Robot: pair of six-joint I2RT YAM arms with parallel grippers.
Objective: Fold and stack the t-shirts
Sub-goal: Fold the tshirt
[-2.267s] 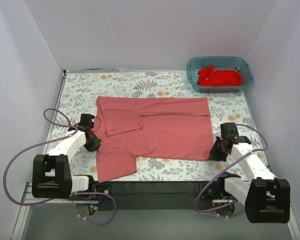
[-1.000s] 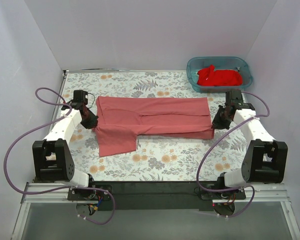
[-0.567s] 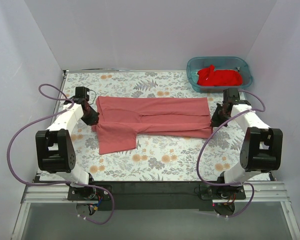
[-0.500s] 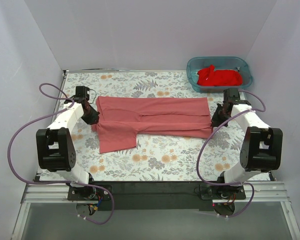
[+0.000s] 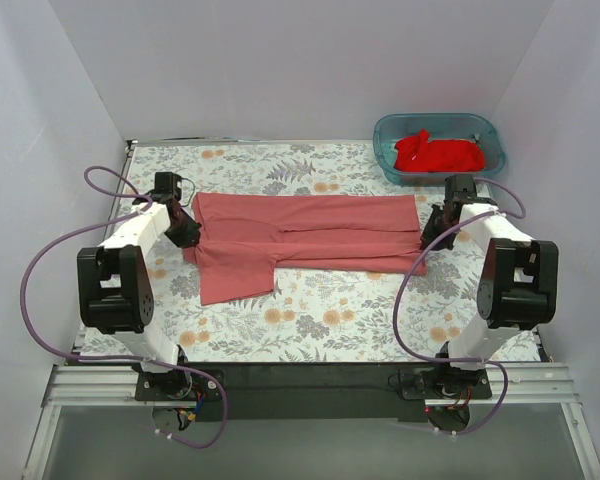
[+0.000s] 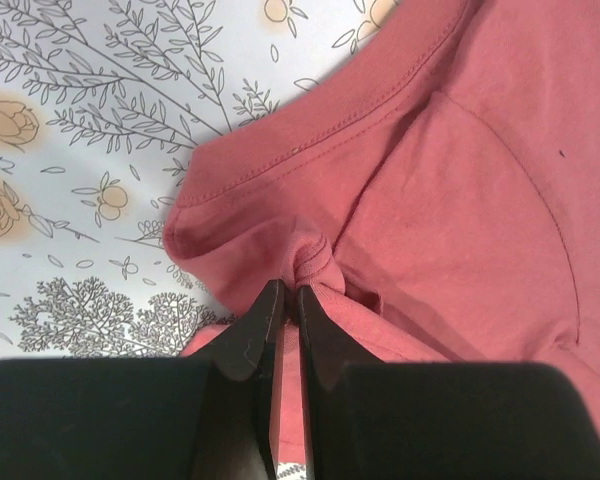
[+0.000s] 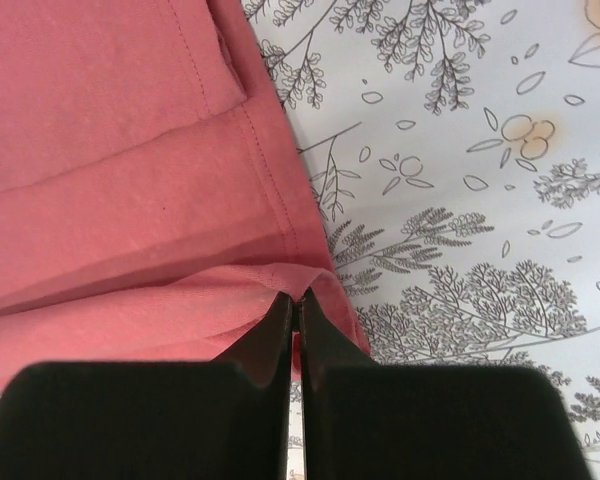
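Note:
A dusty salmon-red t-shirt (image 5: 310, 233) lies across the middle of the table, its near half folded back toward the far half, one sleeve (image 5: 235, 280) sticking out toward me. My left gripper (image 5: 185, 234) is shut on a bunched fold of the shirt's left edge (image 6: 315, 262). At the shirt's right edge, my right gripper (image 5: 429, 232) is shut on the folded hem (image 7: 295, 282). A brighter red t-shirt (image 5: 438, 153) lies crumpled in the teal tub.
The teal plastic tub (image 5: 390, 160) stands at the far right corner of the floral tablecloth (image 5: 330, 315). White walls close in the table on three sides. Purple cables loop beside both arms.
Both grippers carried the shirt's near edge away from me toward the far half. In the last second they edged slightly further back; the grips have not changed.

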